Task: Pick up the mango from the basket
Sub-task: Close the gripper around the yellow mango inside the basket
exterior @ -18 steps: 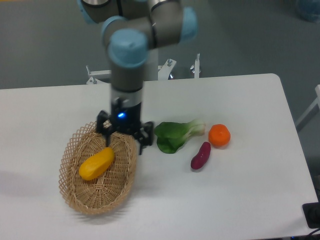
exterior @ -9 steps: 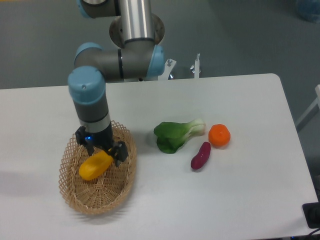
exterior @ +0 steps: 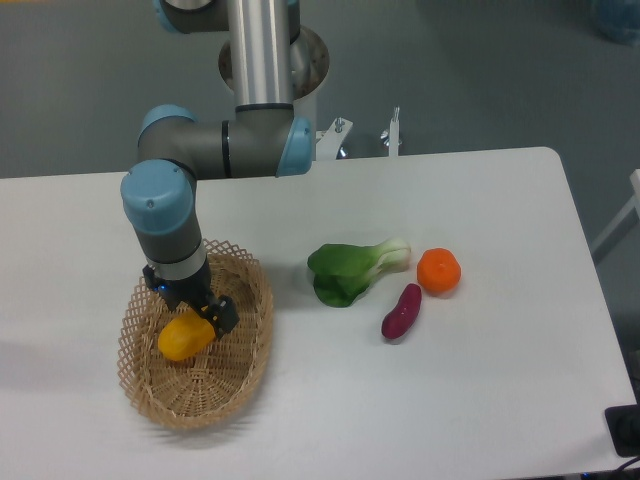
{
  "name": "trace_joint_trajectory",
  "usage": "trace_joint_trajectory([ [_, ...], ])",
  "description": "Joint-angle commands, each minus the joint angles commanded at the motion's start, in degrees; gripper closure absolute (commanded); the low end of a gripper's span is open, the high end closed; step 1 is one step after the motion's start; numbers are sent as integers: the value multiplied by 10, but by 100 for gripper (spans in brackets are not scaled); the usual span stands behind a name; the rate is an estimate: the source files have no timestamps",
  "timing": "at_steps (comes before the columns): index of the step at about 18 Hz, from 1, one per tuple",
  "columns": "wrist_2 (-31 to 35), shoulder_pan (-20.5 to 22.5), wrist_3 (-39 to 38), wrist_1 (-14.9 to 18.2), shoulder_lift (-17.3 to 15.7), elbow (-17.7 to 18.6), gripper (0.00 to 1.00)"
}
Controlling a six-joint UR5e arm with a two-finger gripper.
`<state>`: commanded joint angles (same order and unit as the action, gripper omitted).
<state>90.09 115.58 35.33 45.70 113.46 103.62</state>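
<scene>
While bok choy (exterior: 352,271) lies apart, jaws straddle the mango (exterior: 184,337) (grip unclear) — basket (exterior: 250,350) rim alongside.

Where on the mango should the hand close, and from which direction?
Take the mango across its narrow middle, coming straight down from above. It lies flat in the basket, long axis slanting, so the short width suits the hand, already low over its upper end.
</scene>
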Motion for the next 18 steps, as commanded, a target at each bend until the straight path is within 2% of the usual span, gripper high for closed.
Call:
trace_joint_trajectory([
  [3, 0, -2, 0, -21, 7, 1, 0],
  [9, 1, -4, -4, -23, 12, 2, 0],
  [10, 2, -4, -4, -23, 12, 2, 5],
  [11, 4, -4, -5, -22, 11, 3, 19],
  [12, 6, -4, -5, -23, 11, 3, 37],
  [14, 6, -4, -4, -22, 8, 3, 56],
  [15, 6, -4, -3, -22, 7, 6, 59],
  [18, 21, -4, 1, -22, 4, 6, 59],
])
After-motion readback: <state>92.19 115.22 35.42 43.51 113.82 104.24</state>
